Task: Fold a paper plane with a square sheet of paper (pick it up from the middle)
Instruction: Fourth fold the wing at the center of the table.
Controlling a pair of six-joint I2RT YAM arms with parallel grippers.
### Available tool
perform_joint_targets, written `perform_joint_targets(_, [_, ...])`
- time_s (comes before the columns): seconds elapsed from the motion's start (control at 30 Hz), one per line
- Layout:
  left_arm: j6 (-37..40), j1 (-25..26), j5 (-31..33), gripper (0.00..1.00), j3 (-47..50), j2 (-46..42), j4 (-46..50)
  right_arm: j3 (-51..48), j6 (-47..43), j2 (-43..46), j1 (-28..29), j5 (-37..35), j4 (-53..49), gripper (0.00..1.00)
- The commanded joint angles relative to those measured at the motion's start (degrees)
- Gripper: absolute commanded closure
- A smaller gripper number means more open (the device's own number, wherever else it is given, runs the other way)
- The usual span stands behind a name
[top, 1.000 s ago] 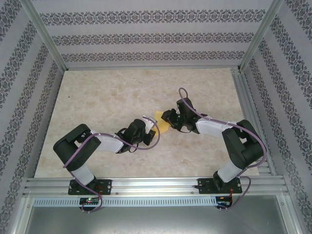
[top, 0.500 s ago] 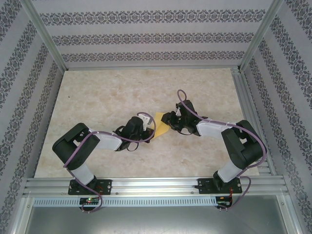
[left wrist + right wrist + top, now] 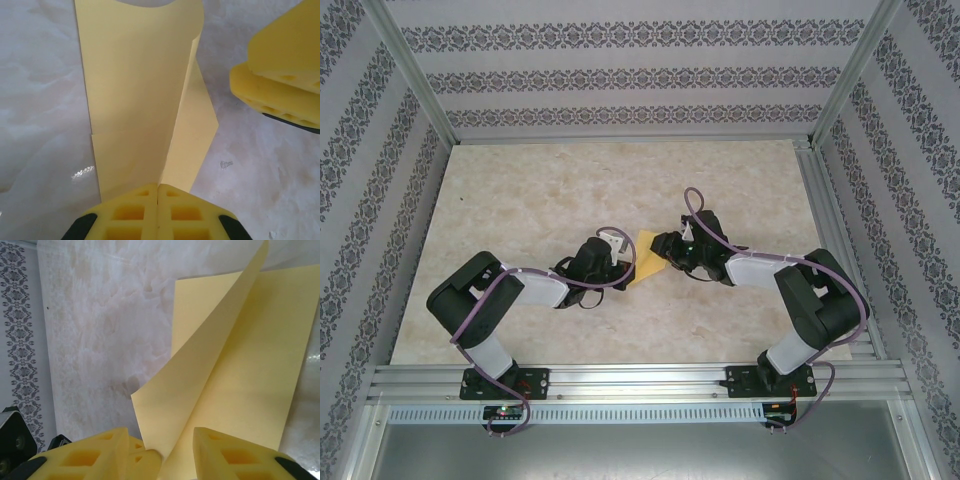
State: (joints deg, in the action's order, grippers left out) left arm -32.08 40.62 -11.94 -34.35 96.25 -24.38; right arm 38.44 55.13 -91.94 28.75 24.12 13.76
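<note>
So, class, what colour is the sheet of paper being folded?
Plain yellow, with no pattern. The sheet of paper shows best in the left wrist view.

One camera looks steeply down from behind; both wrist cameras view the paper (image 3: 140, 100) close-up.

There are two robot arms, the left arm (image 3: 510, 300) and the right arm (image 3: 800, 290). So there are two hands, the left hand (image 3: 626, 264) and the right hand (image 3: 665, 250). Each hand has two yellow fingers (image 3: 130, 215), four in total. There is one square sheet of paper (image 3: 642, 272), one worktop (image 3: 540, 190), and two purple cables (image 3: 692, 205), one on each arm.
</note>
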Motion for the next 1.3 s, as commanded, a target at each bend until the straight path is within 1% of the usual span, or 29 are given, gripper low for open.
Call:
perform_joint_targets(0.0, [-1.8,-0.9,-1.3,1.0,1.1,-1.1,-1.4,1.7,-1.4,-2.3,0.6,-0.4,0.3,0.62])
perform_joint_targets(0.17, [-2.0,-1.1,-1.6,1.0,1.2,-1.1,-1.2,5.0,-2.2,-5.6,1.1,-0.1,-2.8,0.62])
perform_joint_targets(0.37, [-2.5,-1.4,-2.3,0.98,1.2,-1.2,-0.7,7.7,-2.4,-8.1,1.6,-0.1,-4.9,0.6])
perform_joint_targets(0.57, [-2.9,-1.9,-3.4,0.95,0.7,-1.1,0.0,8.4,-1.9,-10.2,1.6,-0.1,-6.0,0.6])
perform_joint_targets(0.67, [-2.9,-2.1,-4.2,0.9,0.1,-1.0,1.0,8.5,-1.8,-10.7,1.6,-0.2,-6.2,0.6])
perform_joint_targets(0.83, [-3.7,-2.8,-5.7,0.75,-1.6,-1.4,3.1,8.9,-2.2,-11.4,1.6,-1.0,-8.0,0.57])
perform_joint_targets(0.93, [-2.7,-3.0,-5.9,0.68,-3.6,-0.8,5.9,8.9,-2.3,-11.7,1.6,-1.3,-8.7,0.56])
perform_joint_targets(1.07, [-1.8,-3.0,-6.5,0.65,-5.3,0.3,7.8,8.9,-2.2,-11.9,1.5,-1.6,-9.4,0.55])
perform_joint_targets(1.27, [-0.5,-3.0,-5.1,0.65,-6.5,1.2,10.9,9.4,-2.1,-12.0,1.5,-1.7,-10.0,0.53])
